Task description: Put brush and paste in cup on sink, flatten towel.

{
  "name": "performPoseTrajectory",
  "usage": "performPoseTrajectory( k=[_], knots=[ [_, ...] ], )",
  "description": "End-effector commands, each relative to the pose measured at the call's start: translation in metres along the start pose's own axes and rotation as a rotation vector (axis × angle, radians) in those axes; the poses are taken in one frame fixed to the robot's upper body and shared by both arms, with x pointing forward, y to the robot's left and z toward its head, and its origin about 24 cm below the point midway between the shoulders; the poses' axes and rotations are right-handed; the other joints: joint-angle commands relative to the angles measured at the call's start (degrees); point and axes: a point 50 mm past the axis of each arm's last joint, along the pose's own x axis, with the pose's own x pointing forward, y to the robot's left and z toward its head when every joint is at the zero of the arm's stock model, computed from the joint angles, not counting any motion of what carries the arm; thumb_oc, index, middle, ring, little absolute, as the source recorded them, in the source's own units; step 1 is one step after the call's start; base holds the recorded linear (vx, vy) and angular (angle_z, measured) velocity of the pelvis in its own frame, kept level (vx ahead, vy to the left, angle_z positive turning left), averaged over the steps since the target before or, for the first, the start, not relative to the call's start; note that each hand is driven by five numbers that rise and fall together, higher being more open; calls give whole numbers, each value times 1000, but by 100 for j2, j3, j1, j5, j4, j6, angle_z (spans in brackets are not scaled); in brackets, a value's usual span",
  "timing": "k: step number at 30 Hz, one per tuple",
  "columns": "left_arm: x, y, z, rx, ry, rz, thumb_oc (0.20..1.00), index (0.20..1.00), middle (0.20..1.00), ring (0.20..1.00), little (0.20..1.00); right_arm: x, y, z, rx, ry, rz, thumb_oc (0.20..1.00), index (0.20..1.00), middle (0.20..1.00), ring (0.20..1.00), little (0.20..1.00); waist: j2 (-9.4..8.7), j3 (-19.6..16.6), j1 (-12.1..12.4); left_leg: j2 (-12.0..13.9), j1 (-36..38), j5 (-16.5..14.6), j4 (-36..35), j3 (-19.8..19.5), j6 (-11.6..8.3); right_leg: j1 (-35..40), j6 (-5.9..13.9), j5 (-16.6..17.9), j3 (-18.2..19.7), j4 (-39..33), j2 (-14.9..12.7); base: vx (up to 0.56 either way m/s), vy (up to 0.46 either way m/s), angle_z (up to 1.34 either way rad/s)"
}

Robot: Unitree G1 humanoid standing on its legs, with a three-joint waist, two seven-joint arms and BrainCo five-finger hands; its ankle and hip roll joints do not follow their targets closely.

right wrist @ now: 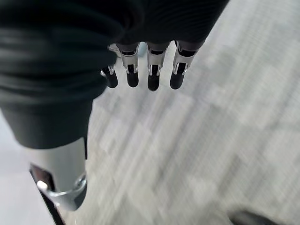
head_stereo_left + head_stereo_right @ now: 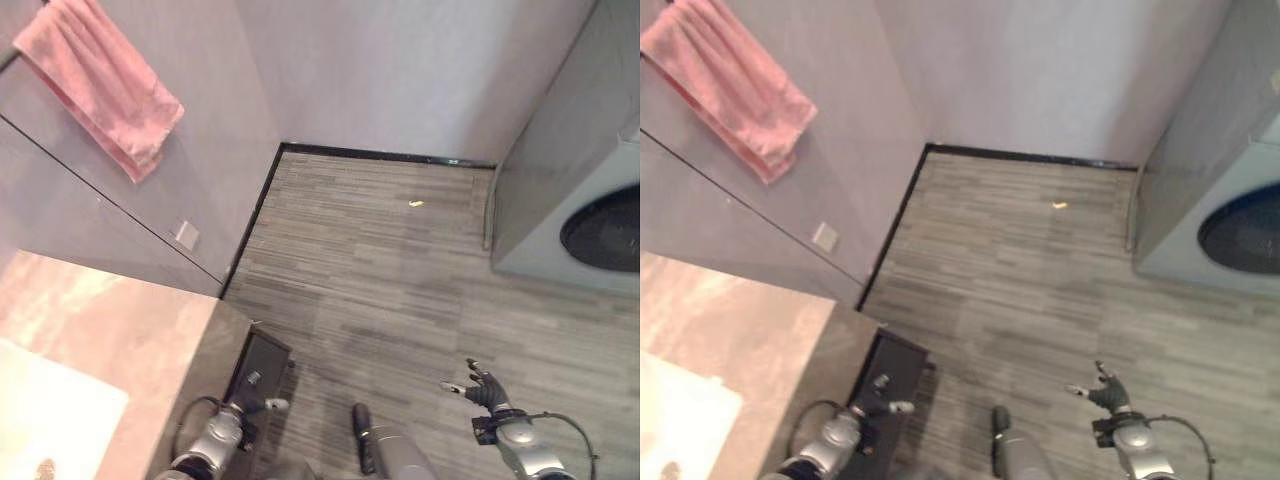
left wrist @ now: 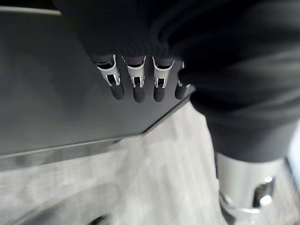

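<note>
**At ten o'clock, the towel waits; both hands hang empty**

Start at ten o'clock: the pink towel hangs bunched and skewed on the wall. At eight o'clock lies the counter, with the sink pale at its near corner. You cannot see brush, paste or cup, so turn the head toward the counter before reaching. Your left hand hangs at seven o'clock beside the dark cabinet under the counter, fingers straight and loose, holding nothing. Raise it clear of the counter edge first. At three o'clock stands a washer. Your right hand, at five o'clock over the floor, has fingers spread and empty.
</note>
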Motion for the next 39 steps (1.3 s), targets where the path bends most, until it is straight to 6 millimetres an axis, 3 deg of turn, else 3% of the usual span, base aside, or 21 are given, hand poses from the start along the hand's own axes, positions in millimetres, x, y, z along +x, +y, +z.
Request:
performPoseTrajectory(
  k=[1, 2, 4, 6, 8, 12, 14, 16, 18, 20, 22, 23, 24, 30, 39],
  knots=[
    [6, 6, 16, -29, -42, 46, 1000, 1000, 1000, 1000, 1000, -15, -17, -13, -86, -7, -1, 1000, 1000, 1000, 1000, 1000, 397, 46, -195, 478, 661, 433, -3188, 355, -201, -286, 802, 332, -183, 98, -550, 568, 29, -107],
    [3, 6, 9, -22, -27, 45, 1000, 1000, 1000, 1000, 1000, -17, -12, -16, -107, -5, 20, 1000, 1000, 1000, 1000, 1000, 505, 12, 39, 580, 357, 1076, -4246, 408, -259, 117, 803, 140, -50, -20, -277, 608, 62, -113],
    [1, 7, 3, -15, -19, 46, 1000, 1000, 1000, 1000, 1000, -17, -10, -16, -125, -8, 34, 1000, 1000, 1000, 1000, 1000, 529, -24, 242, 751, 209, 1407, -4995, 478, -315, 549, 794, -32, 115, -140, -151, 557, 54, -51],
    [0, 7, -1, -15, -12, 42, 1000, 1000, 1000, 1000, 1000, -16, -7, -15, -141, -8, 50, 1000, 1000, 1000, 1000, 1000, 486, -18, 316, 760, 324, 1494, -5100, 431, -311, 768, 795, -135, 189, -155, -145, 338, 37, -54],
    [-4, 7, -9, -33, 7, 48, 1000, 1000, 1000, 1000, 1000, -14, 9, -10, -175, -25, 106, 1000, 1000, 1000, 1000, 1000, 441, -211, 415, 772, 603, 1463, -5001, 480, -166, 917, 874, -365, 335, 56, -182, 351, 104, -42],
    [-6, 7, -15, -49, 22, 57, 1000, 1000, 1000, 1000, 1000, -12, 18, -7, -170, -35, 128, 1000, 1000, 1000, 1000, 1000, 255, -395, 511, 622, 629, 1193, -4694, 628, -6, 1046, 1004, -383, 483, 127, -397, 261, 146, -55],
    [-8, 3, -18, -66, 27, 49, 1000, 1000, 1000, 1000, 1000, -11, 25, -4, -160, -41, 148, 1000, 1000, 1000, 1000, 1000, 98, -514, 631, 553, 720, 872, -4523, 818, 121, 980, 1261, -102, 484, 382, -647, 240, 171, -68],
    [-7, 2, -15, -56, 20, 41, 1000, 1000, 1000, 1000, 1000, -11, 29, -2, -166, -45, 160, 1000, 1000, 1000, 1000, 1000, 42, -473, 624, 418, 859, 686, -4479, 790, 248, 739, 1522, 495, 463, 1173, -783, 141, 154, 9],
    [-6, 2, -13, -25, 17, 27, 1000, 1000, 1000, 1000, 1000, -10, 31, 0, -166, -50, 163, 1000, 1000, 1000, 1000, 1000, 148, -422, 547, 430, 1055, 637, -4593, 686, 313, 401, 1551, 922, 423, 1840, -635, 130, 157, 44],
    [-5, 2, -11, -2, 14, 30, 1000, 1000, 1000, 1000, 1000, -9, 31, 2, -150, -58, 152, 1000, 1000, 1000, 1000, 1000, 266, -388, 384, 402, 1311, 595, -4797, 520, 340, -34, 1440, 764, 391, 2010, -406, 201, 109, 45],
    [-3, 4, -9, -4, 19, 39, 1000, 1000, 1000, 1000, 1000, -11, 32, 0, -138, -58, 156, 1000, 1000, 1000, 1000, 1000, 319, -349, 220, 289, 1633, 581, -5056, 291, 295, -405, 1228, 323, 306, 1306, -288, 320, 36, 65],
    [0, 4, -2, 14, 2, 50, 1000, 1000, 1000, 1000, 1000, -12, 31, -1, -139, -61, 157, 1000, 1000, 1000, 1000, 1000, 276, -349, 124, 170, 1811, 480, -5057, 113, 231, -730, 1186, 459, 282, 489, -379, 302, -18, 67],
    [0, 4, -1, 13, 2, 50, 1000, 1000, 1000, 1000, 1000, -12, 31, 0, -139, -61, 156, 1000, 1000, 1000, 1000, 1000, 286, -321, 84, 163, 1839, 465, -5047, 73, 232, -684, 1186, 439, 244, 483, -390, 260, -44, 34],
    [-1, -3, -4, -37, 13, 47, 1000, 1000, 1000, 1000, 1000, -17, 38, -10, -133, -29, 185, 1000, 1000, 1000, 1000, 1000, 175, -447, 157, 172, 1950, 462, -5267, 18, 143, -283, 1151, 557, 68, -146, -497, 72, -72, 60],
    [-3, -6, -12, -64, 44, 52, 1000, 1000, 1000, 1000, 1000, -18, 34, -16, -136, -9, 172, 1000, 1000, 1000, 1000, 1000, 138, -512, 201, 205, 1943, 401, -5209, -66, 93, -131, 1042, 426, -34, -163, -462, 55, -56, -4]
  ],
)
